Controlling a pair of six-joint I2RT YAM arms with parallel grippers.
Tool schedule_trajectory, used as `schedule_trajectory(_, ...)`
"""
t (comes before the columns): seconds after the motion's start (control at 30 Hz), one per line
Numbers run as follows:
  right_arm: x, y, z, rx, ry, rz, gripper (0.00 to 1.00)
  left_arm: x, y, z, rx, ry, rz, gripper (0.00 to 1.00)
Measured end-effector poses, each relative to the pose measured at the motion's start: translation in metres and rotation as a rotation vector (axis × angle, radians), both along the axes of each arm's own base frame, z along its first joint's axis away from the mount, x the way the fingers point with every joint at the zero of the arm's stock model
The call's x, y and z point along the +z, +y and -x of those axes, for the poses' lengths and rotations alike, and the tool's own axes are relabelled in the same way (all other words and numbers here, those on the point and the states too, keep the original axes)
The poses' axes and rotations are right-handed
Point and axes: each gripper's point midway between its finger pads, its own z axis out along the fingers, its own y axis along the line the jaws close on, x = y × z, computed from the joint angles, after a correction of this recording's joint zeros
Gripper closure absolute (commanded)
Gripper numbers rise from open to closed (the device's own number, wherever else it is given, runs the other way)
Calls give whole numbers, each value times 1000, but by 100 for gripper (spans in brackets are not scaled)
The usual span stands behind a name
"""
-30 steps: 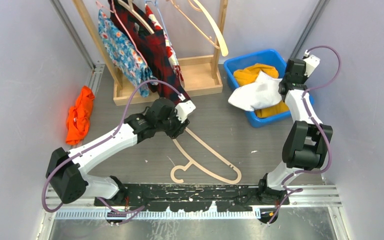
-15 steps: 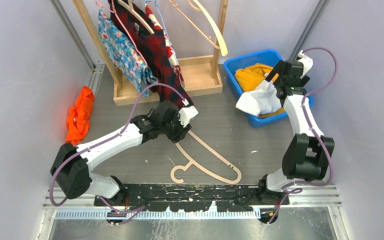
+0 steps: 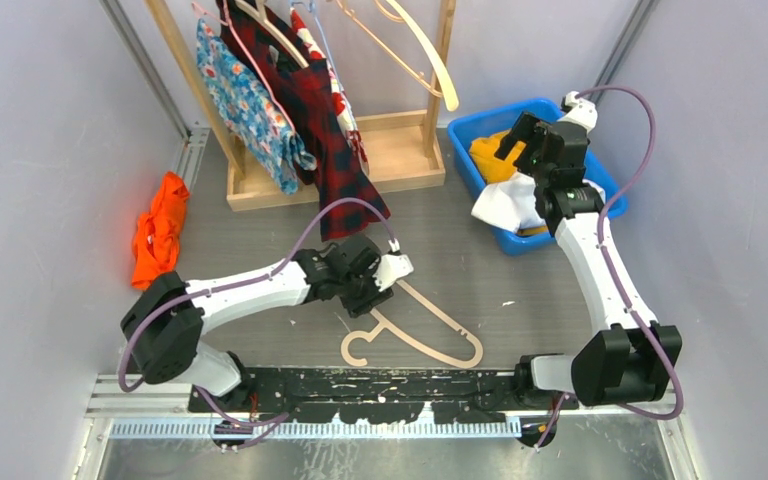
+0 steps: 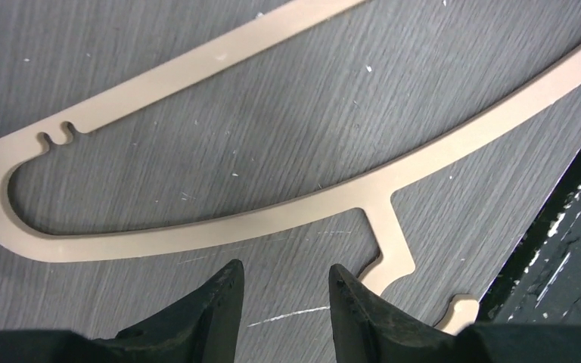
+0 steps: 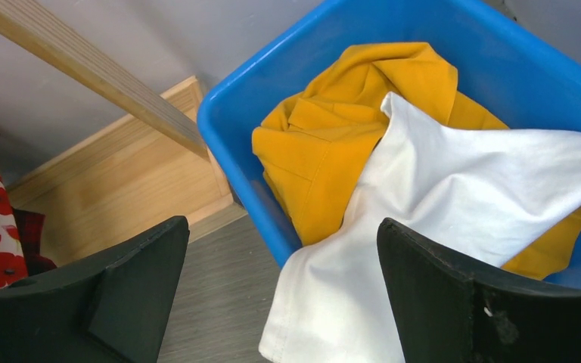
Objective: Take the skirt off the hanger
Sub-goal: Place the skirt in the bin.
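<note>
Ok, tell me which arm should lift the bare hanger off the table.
Left. The left pincer hangs right above the hanger, jaws partly apart and empty; the right pincer is open over the blue bin, well away.

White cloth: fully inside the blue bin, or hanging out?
Partly out: white cloth drapes over the blue bin rim, atop yellow garment.

Right gripper (image 3: 525, 140) has let go of white skirt (image 3: 505, 205); jaws now spread wide, lifted above blue bin (image 3: 480, 125). Skirt has slumped over bin's near rim. Left gripper (image 4: 284, 287) has swung away from rack (image 3: 400, 160), now low over hanger (image 4: 197, 234).
</note>
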Motion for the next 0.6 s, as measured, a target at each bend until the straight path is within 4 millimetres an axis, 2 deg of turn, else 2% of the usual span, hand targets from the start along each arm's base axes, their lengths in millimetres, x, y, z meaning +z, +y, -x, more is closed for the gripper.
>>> schedule_trajectory(0.17, -6, 2, 2, 12, 14, -4, 0, -16, 4, 7, -62, 15, -27, 53)
schedule_trajectory(0.33, 3, 4, 6, 21, -7, -10, 0, -38, 5, 14, -172, 26, -59, 54)
schedule_trajectory(0.5, 11, 4, 10, 22, -29, -10, 0, -54, -3, 14, -271, 35, -71, 54)
schedule_trajectory(0.6, 12, 3, 12, 23, -31, -9, 0, -53, -14, 9, -319, 16, -48, 55)
